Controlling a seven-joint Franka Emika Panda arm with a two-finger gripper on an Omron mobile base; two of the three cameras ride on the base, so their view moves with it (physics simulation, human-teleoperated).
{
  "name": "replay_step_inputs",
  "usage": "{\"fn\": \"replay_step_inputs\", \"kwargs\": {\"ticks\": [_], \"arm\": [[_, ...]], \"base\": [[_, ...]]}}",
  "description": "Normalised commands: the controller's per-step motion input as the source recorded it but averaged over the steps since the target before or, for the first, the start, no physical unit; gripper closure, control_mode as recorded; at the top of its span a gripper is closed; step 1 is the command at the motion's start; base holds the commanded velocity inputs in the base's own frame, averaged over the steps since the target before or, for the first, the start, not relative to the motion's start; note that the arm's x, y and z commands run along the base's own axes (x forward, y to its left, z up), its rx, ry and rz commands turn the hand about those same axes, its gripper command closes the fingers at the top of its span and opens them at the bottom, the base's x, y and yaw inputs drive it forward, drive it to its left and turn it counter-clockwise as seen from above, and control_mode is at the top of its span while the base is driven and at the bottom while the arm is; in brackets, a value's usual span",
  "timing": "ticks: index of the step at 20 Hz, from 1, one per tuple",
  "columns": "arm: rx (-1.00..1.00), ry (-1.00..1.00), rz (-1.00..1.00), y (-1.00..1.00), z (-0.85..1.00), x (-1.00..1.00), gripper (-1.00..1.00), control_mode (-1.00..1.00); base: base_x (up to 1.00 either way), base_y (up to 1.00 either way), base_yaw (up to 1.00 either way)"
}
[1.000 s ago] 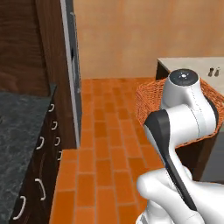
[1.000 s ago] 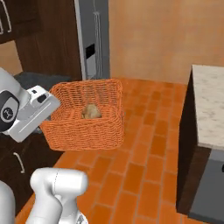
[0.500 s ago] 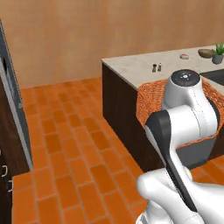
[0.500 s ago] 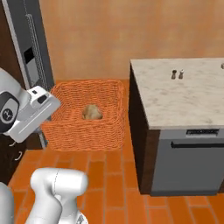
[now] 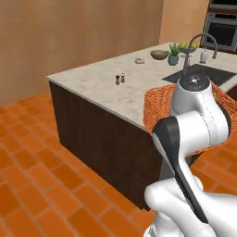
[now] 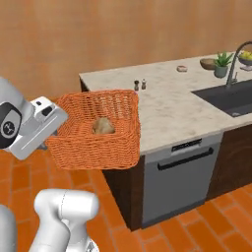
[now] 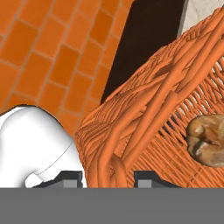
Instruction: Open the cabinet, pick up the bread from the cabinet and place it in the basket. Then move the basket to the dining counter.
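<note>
Hand view: pincer (image 7: 108, 175) astride basket (image 7: 153, 109) rim

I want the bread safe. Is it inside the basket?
Yes. The bread lies on the bottom of the basket, with the woven walls around it.

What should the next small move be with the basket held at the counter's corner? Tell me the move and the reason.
Probably carry the basket further over the dining counter before lowering it. The hand grips the rim, the bread sits inside, and the basket hangs in the air, its far side at the counter's corner and the rest over the brick floor. The bare stone short of the salt and pepper shakers looks suitable.
</note>
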Motion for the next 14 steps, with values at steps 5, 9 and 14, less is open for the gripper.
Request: {"fn": "replay_step_inputs", "kwargs": {"ticks": [5,9,14], "arm": [[0.00,0.00,0.00,0.00,0.00,0.00,1.00,1.00],[0.00,0.00,0.00,0.00,0.00,0.00,1.00,1.00],[0.00,0.00,0.00,0.00,0.00,0.00,1.00,1.00]], "base": [[0.53,0.75,-0.61],[0.44,0.99,-0.57],[0.13,1.00,-0.50]]}}
